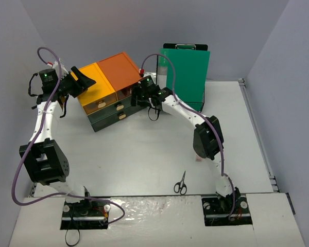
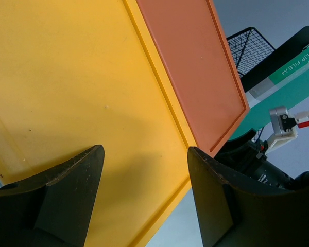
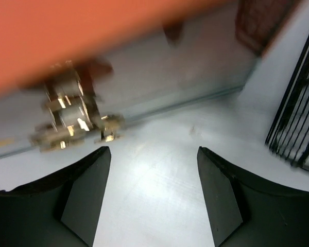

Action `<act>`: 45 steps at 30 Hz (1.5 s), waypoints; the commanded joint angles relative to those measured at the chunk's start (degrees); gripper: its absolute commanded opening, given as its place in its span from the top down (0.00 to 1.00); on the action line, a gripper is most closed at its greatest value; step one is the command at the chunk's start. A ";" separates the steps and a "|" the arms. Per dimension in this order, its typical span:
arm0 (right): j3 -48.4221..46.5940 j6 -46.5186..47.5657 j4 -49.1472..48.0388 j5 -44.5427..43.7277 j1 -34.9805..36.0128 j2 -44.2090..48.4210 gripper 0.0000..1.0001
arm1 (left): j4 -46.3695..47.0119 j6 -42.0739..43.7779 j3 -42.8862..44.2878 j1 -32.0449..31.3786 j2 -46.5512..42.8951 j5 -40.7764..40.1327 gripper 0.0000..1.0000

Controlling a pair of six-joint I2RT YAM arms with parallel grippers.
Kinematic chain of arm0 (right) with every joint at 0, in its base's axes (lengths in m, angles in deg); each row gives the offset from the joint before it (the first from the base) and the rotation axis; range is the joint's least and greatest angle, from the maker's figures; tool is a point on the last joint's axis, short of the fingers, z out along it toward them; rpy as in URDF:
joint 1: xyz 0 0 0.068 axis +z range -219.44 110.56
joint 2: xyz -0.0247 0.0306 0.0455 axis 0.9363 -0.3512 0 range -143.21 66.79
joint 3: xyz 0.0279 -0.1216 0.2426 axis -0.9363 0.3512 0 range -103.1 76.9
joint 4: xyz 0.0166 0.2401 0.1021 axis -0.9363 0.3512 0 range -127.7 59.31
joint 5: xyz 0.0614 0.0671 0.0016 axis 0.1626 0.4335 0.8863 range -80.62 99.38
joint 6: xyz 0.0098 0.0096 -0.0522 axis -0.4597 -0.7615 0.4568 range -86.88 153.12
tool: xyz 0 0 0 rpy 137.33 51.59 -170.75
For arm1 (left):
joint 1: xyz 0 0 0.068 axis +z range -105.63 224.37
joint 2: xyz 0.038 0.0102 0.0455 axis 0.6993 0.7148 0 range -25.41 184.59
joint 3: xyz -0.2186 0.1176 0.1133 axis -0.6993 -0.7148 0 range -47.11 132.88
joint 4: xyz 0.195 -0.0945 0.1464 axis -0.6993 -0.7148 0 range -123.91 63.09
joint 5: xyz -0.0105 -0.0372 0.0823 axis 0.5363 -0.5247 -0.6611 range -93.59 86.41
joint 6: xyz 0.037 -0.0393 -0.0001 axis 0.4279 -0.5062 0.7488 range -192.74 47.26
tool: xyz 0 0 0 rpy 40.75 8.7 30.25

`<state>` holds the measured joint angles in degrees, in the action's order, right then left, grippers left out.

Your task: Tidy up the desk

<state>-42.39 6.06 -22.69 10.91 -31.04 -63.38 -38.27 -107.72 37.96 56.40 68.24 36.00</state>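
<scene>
Left tool (image 1: 87, 81) hovers over the drawer unit (image 1: 110, 90); right tool (image 1: 140, 92) sits at its orange side.
Both your tools stand part-open, gripping nothing, seemingly placed to square the unit. The tabletop (image 1: 144, 154) spreads beneath, scissors (image 1: 181, 183) lying loose.

Drawer handle (image 3: 74, 121), desk (image 3: 159, 175) — both blurred

Lighting brightly and evenly from overhead, casting only soft shadows, glaring palely on the desk (image 3: 154, 200) between the fingers of the right gripper (image 3: 153, 150), smearing the drawer unit (image 3: 92, 31) and its metal handle (image 3: 72, 121) beyond that claw with motion blur, rendering everything crisply around the left gripper (image 2: 145, 148).
</scene>
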 commanded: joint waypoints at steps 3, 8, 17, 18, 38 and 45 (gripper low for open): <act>20.01 -11.84 -19.68 12.47 -1.12 17.00 0.36 | -4.87 1.42 -0.09 0.12 1.21 -1.87 0.37; 39.11 -26.81 -47.59 22.91 -2.10 21.23 0.40 | -4.65 1.31 -0.16 0.10 1.38 -1.71 0.37; 43.28 -58.22 -89.59 28.40 0.09 7.39 0.43 | -5.14 1.64 0.18 0.18 1.28 -1.63 0.37; 42.49 -60.63 -92.06 27.77 0.13 5.49 0.44 | -5.16 1.70 0.07 0.18 1.17 -1.66 0.37; 24.93 -67.44 -91.03 24.36 1.04 -7.57 0.51 | -5.60 2.26 0.26 0.36 1.28 -1.89 0.37; 28.10 -65.18 -88.12 25.90 2.21 -5.24 0.53 | -5.59 2.19 0.71 0.45 1.72 -1.79 0.37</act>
<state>-14.33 -60.01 -107.67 35.05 -29.81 -71.78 -38.18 -107.14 37.97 56.40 68.29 35.98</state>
